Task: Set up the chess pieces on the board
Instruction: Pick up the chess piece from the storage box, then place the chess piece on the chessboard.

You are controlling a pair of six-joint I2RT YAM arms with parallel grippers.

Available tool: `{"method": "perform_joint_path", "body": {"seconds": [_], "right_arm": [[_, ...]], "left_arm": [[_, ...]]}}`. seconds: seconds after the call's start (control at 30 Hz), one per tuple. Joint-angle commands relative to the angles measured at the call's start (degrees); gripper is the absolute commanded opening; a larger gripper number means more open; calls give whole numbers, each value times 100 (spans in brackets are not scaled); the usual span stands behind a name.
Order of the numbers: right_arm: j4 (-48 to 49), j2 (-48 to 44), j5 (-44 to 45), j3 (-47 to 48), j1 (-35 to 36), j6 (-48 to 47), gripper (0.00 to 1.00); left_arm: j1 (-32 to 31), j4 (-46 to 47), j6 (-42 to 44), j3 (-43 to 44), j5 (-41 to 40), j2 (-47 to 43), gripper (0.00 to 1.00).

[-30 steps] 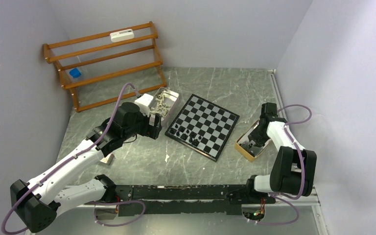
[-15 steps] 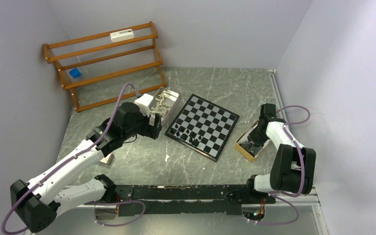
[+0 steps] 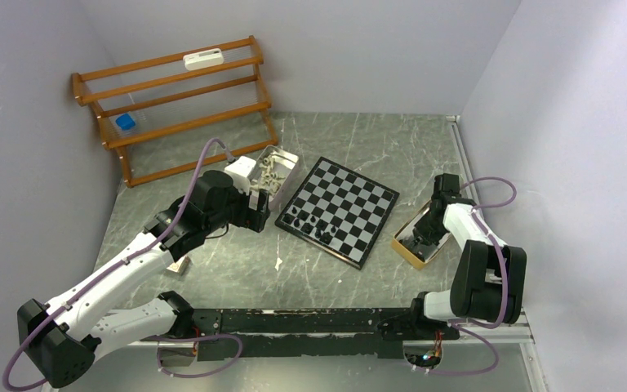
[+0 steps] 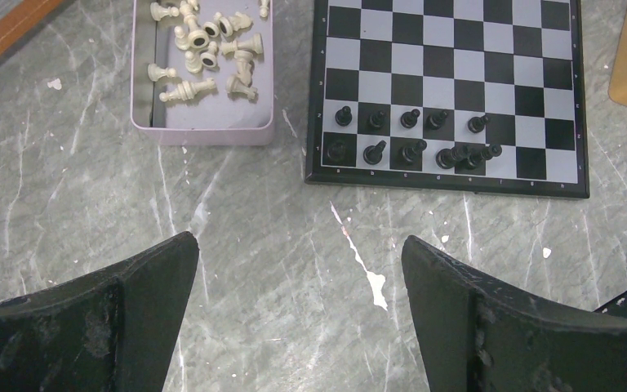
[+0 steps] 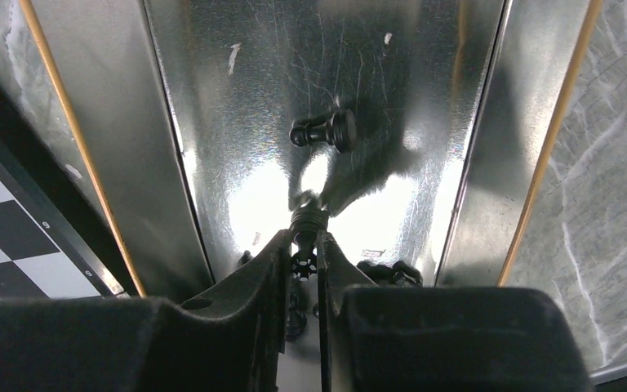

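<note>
Sitting clamped between the right jaws is a black chess piece (image 5: 307, 222).

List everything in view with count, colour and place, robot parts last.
brown wooden slatted rack: one, back left of the table
flat white device: one, on the rack's top rail
small blue object: one, on the rack, left end
grey marbled table: one, under everything
black-and-white checked chessboard: one, centre
black chess pieces: about ten, two rows on the board edge nearest the left arm
pale shallow tray: one, left of the board
cream-white chess pieces: a heap, uncounted, in the pale tray
shiny gold-rimmed metal tray: one, right of the board
loose black pieces: a few, in the metal tray
left gripper: open, above bare table
right gripper: closed on one black piece in the metal tray
</note>
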Motion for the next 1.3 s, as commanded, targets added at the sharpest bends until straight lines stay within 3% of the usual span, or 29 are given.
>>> {"method": "perform_joint_path", "body": {"seconds": [0.0,0.27,0.5,0.87,1.1,1.27], "right_arm": [[-55,-170,82,79,29,11,15],[-591,-617,356,714,29,-266,11],[-890,-1154,35,1257,324,-450,10],[-1124,-1165,839,1415,3291,418,9],[-859,-1249,1164,684,4638,686,9],[-851,-831,1430,481,5366,951,10]], "left_arm": [[-35,18,79,31,-40,15,100],[-37,27,81,32,9,7,100],[-39,18,81,40,6,-12,100],[-40,25,110,40,3,-52,100],[-37,19,124,49,65,-92,100],[-39,18,116,36,-5,-172,100]]}}
